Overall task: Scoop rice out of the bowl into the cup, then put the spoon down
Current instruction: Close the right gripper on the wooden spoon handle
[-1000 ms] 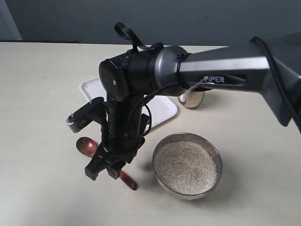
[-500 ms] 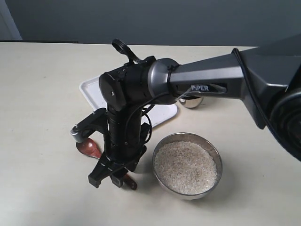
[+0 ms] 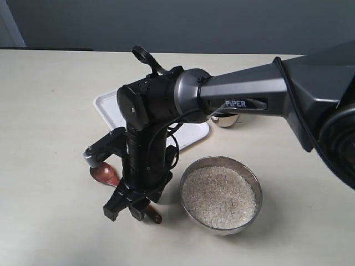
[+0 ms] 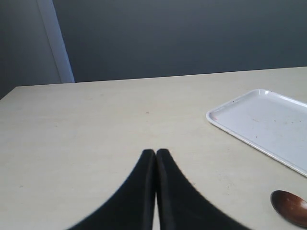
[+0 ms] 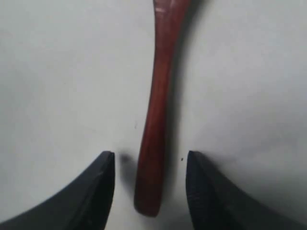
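Soft even light, faint shadows on the table (image 3: pixel 50 111), slight sheen on the bowl (image 3: pixel 221 159) rim, close-up spoon (image 5: pixel 158 96) blurred

Right arm (image 3: pixel 244 94) hides most of the cup (image 3: pixel 224 119), part of the white tray (image 3: pixel 108 106) and the middle of the spoon (image 3: pixel 102 173); the left wrist view's edge cuts off the spoon's scoop and the tray.

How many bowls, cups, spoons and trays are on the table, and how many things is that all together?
bowl: 1
cup: 1
spoon: 1
tray: 1
Total: 4
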Controlling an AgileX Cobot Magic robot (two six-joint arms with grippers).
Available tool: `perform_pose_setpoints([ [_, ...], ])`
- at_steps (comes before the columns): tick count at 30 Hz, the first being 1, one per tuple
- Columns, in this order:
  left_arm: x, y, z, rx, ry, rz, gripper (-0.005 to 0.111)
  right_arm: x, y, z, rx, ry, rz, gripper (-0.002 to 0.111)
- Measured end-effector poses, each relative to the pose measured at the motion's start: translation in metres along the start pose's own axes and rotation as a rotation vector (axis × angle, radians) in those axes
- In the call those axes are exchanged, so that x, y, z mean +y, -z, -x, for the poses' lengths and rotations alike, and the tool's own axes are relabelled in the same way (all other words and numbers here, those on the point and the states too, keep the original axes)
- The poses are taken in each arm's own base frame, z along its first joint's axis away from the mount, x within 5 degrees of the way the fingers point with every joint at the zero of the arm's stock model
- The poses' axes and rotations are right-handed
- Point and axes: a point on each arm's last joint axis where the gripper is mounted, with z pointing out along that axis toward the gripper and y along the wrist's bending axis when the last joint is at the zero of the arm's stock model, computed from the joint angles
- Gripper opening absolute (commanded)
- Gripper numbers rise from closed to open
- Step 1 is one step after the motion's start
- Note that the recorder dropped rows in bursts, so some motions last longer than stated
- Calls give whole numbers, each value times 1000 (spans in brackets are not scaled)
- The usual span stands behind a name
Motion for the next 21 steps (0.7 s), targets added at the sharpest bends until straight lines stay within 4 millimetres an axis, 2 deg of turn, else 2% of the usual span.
perform_pose_setpoints([
  [10, 0, 0, 0, 0, 0, 0, 1, -1, -5, 1, 12, -9, 5, 45],
  [12, 0, 0, 0, 0, 0, 0, 1, -1, -5, 1, 12, -9, 5, 36],
  [16, 0, 0, 0, 0, 0, 0, 1, -1, -6, 1, 14, -9, 6, 3],
  [17, 0, 0, 0, 0, 0, 0, 1, -1, -6, 1, 16, -10, 6, 0],
  [21, 0, 0, 0, 0, 0, 0, 1, -1, -6, 1, 15, -11, 7, 0],
])
